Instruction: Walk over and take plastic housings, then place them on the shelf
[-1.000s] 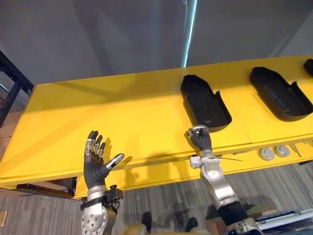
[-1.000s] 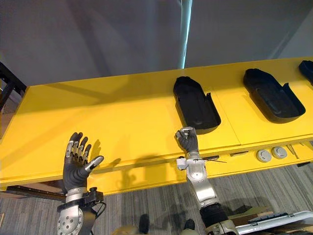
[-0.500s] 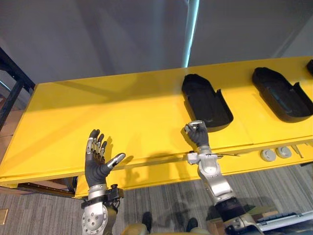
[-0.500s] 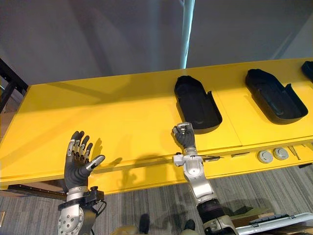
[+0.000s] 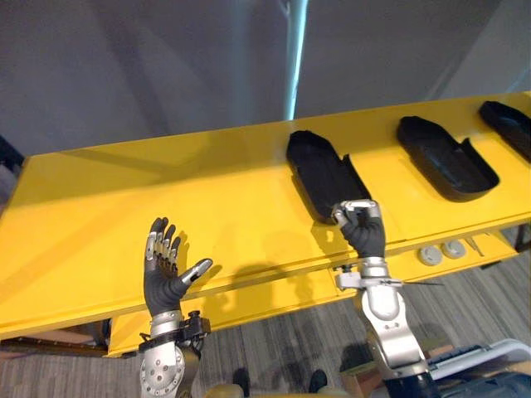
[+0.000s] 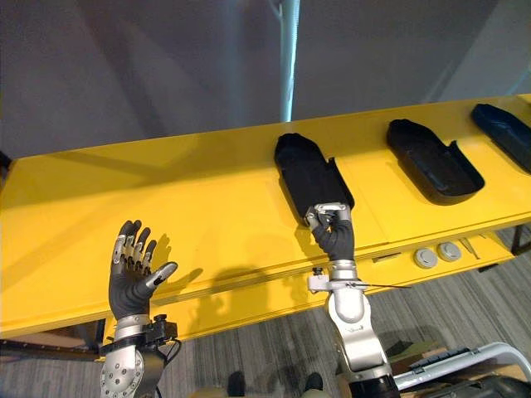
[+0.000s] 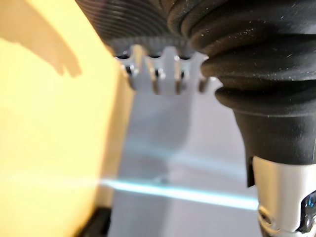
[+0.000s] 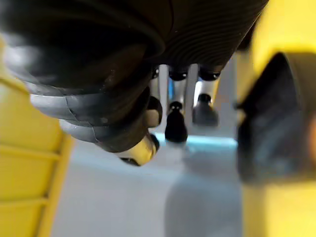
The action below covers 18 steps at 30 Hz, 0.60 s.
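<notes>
Right hand (image 5: 359, 230) curled, empty, just short of housing (image 5: 319, 170), rising and starting to open; left hand (image 5: 166, 267) spread, idle.

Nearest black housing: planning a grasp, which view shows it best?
Left eye view: the nearest housing shows nearly whole, its near end by the right hand. Right eye view shows much the same; right wrist view, a dark blur.

A long yellow worktop (image 5: 124, 207) is stretching across before a grey wall (image 5: 124, 66), where a pale blue vertical strip (image 5: 294, 58) is glowing. Two round grey discs (image 5: 431, 255) are lying side by side on its lower ledge (image 5: 274, 298), above striped grey carpet (image 5: 282, 356).
</notes>
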{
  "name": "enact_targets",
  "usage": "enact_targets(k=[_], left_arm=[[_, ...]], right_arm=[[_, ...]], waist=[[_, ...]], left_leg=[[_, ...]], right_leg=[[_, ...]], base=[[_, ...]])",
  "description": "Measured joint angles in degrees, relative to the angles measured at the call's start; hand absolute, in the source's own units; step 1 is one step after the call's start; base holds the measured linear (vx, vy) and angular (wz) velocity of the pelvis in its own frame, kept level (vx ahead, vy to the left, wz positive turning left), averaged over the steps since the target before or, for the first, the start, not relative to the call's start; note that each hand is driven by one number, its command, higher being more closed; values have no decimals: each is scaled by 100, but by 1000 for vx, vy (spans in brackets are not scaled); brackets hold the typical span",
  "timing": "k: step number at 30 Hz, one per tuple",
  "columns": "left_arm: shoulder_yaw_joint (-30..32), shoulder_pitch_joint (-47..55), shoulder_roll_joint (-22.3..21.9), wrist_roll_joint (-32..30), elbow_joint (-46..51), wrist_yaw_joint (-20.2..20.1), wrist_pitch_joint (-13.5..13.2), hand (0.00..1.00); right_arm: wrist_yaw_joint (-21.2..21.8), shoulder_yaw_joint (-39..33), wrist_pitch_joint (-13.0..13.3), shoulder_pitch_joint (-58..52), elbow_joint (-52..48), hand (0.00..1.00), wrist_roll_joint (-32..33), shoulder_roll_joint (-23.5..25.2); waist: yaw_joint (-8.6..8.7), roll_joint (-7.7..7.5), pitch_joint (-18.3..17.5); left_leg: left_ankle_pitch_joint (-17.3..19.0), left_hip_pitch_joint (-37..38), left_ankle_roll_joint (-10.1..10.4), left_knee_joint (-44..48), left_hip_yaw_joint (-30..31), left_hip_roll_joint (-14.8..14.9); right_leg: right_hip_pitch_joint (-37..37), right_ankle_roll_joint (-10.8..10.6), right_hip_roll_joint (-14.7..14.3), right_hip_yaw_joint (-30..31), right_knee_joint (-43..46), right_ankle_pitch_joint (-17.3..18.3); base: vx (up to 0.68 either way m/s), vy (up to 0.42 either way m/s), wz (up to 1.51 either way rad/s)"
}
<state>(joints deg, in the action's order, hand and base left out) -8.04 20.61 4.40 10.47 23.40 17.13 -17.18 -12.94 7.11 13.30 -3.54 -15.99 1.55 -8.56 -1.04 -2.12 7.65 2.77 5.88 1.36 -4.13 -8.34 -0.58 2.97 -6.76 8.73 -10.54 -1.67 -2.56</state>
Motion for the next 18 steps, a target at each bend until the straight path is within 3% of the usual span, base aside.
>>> enact_targets(k=[6,8,11,15,18], left_arm=[[-203,-474,198,-27,0,-220,-181,0],[-300,-593,203,-26,-7,-240,-160,0],[-459,-764,201,-26,-49,-238,-149,0],[-692,-1117,196,-133,-274,-172,-128,0],[-696,-1333,132,-349,-284,-23,-128,0]], right_arm=[[-617,-701,-23,-483,-213,0,124,158],[-728,-1045,-66,-913,-432,0,154,309],[-803,-1437,-55,-1380,-633,0,235,436],[-798,-1792,184,-1802,-636,0,507,606],[-531,-1822,456,-1810,-855,0,742,591]], waist=[[243,44,-171],[518,61,-187],[779,148,-209],[1132,250,-209],[1151,354,-182]], left_leg=[[349,151,19,306,-777,81],[543,234,63,495,-1140,159],[683,248,90,640,-1469,228],[856,325,179,806,-2039,373],[934,275,217,996,-2214,456]], right_leg=[[-136,-33,-122,782,-4,-101],[-157,-27,-214,1143,-14,-117],[-263,-15,-310,1478,-24,-179],[-345,29,-508,2016,-184,-341],[-506,66,-642,2257,-200,-399]], base=[[2,21,-68],[-48,7,-85],[-53,-13,-73],[-82,-46,-74],[-75,-85,-47]])
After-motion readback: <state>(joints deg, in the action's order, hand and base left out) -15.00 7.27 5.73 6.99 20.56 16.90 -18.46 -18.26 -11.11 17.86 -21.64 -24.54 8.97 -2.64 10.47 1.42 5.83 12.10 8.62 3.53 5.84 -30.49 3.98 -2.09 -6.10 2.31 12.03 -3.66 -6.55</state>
